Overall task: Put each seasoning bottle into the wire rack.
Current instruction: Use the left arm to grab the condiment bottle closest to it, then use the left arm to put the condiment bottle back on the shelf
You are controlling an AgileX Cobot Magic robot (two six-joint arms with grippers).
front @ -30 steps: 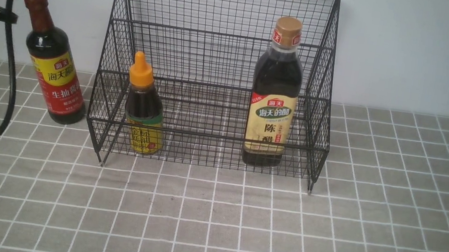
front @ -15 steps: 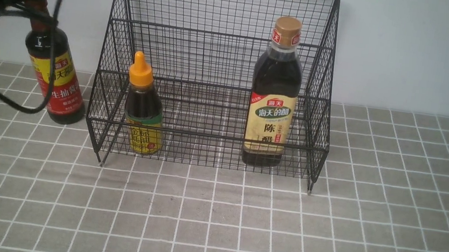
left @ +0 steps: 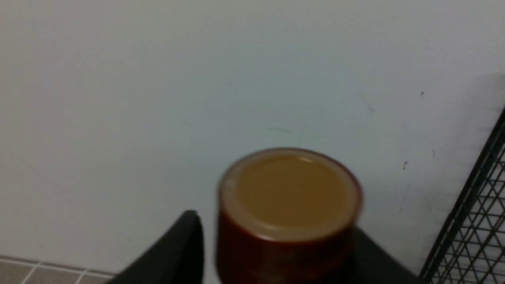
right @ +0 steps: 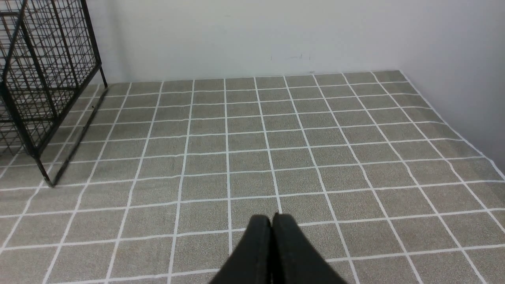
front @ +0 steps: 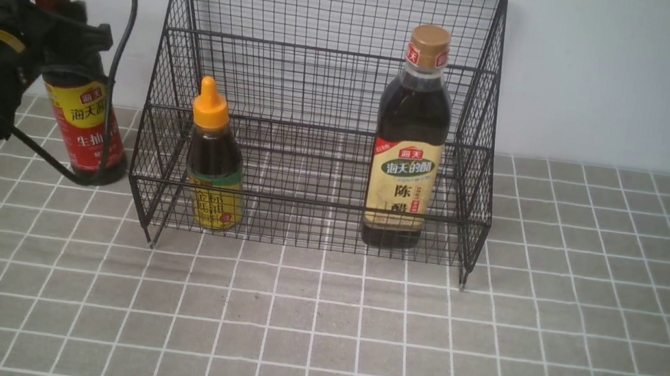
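Front view: wire rack [front: 331, 51] stands against the wall [front: 620, 71] on the tiled surface [front: 352, 348]; short yellow-label bottle [front: 214, 158] upright in the lower tier at its left end; broad beige-label bottle [front: 408, 146] upright in the same tier toward the right end, tan cap poking above the upper rail; tall red-yellow label bottle [front: 84, 126] outside the rack, just beside its left side, base on the tiles; left gripper [front: 67, 42] sits at that bottle's neck and shoulder, brown cap showing above it; black cable [front: 126, 21] loops down in front of the label; right arm out of shot.

Left wrist view: brown cap [left: 290, 189] seen from above, blurred; black fingers [left: 177, 248] spread on either side of the neck, wider than the cap, a thin gap showing on one side, other side too dark to tell contact; rack edge at the frame's border.

Right wrist view: right gripper [right: 271, 236] pressed together, pinching nothing, above bare tiles; rack corner and one leg off to the side, well apart.
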